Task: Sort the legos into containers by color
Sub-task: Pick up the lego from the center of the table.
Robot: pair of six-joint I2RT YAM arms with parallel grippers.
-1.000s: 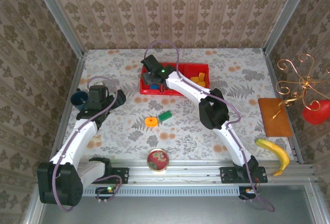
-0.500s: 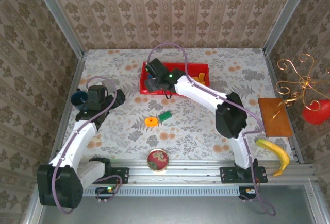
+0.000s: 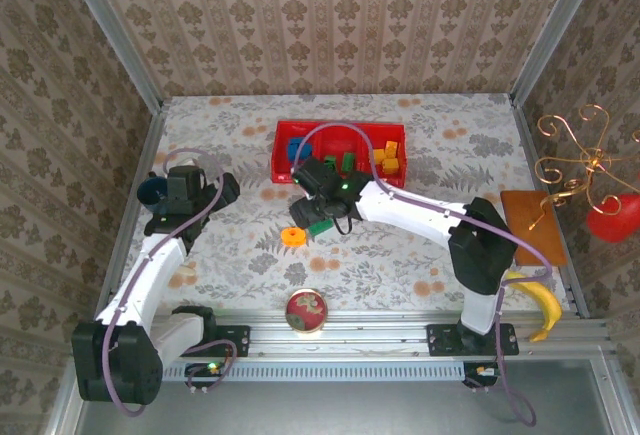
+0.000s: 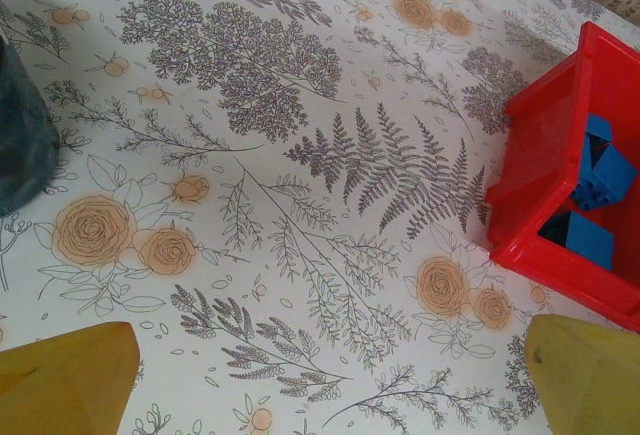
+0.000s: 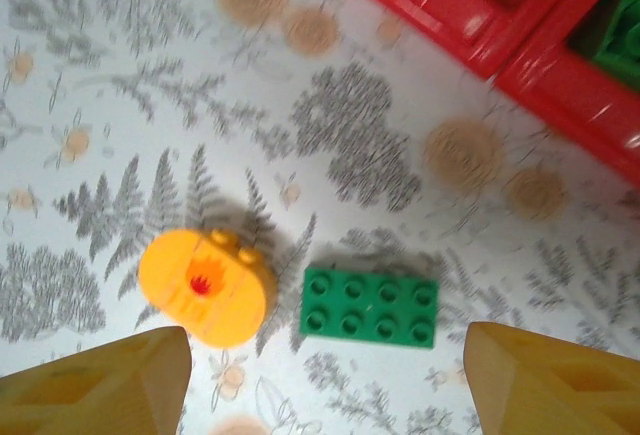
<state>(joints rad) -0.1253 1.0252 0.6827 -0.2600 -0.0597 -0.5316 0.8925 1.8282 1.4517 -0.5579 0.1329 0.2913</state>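
Right gripper (image 5: pixel 325 380) hangs released and empty over the table (image 4: pixel 300 205); left gripper (image 4: pixel 330 375) is spread wide, also empty. Tray (image 3: pixel 284 135) holds blue blocks (image 4: pixel 595 190) left, green blocks (image 3: pixel 347 163) middle, orange blocks (image 3: pixel 388 158) right. Judged still unsorted: green block (image 5: pixel 368 307) and orange piece (image 5: pixel 205 287), side by side near the tray, under the right gripper

Damask-papered walls (image 3: pixel 350 25), floral tabletop (image 3: pixel 250 255)

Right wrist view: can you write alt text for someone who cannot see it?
A green lego block and a round orange piece lie side by side on the floral table, with the right tool open above them. The red tray crosses the top right corner.
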